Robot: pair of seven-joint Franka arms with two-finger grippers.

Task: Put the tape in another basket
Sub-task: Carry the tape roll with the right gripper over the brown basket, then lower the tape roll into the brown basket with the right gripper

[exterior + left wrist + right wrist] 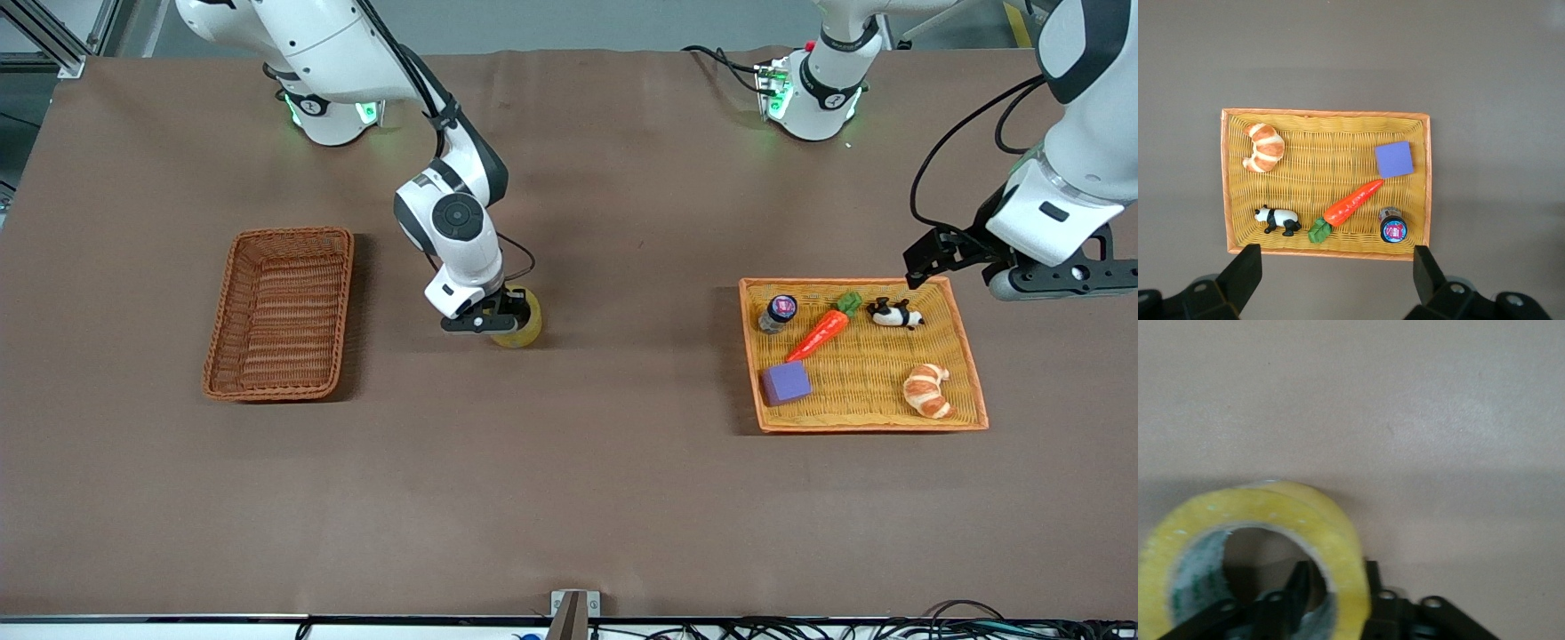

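The yellowish tape roll (518, 326) lies flat at the brown table's surface, between the two baskets and closer to the reddish-brown wicker basket (280, 311), which is empty. My right gripper (498, 318) is closing on the tape, with one finger inside the ring and one outside. In the right wrist view the tape (1271, 520) fills the lower part, with the fingers (1300, 587) on either side of its wall. I cannot tell whether the roll touches the table. My left gripper (933, 253) is open and empty, waiting high over the edge of the shallow tray that is farther from the front camera.
The wide orange-yellow tray (969, 373) lies toward the left arm's end and also shows in the left wrist view (1325, 113). It holds a purple cube (786, 383), a toy carrot (820, 332), a small bottle (779, 312), a panda figure (894, 313) and a croissant (927, 390).
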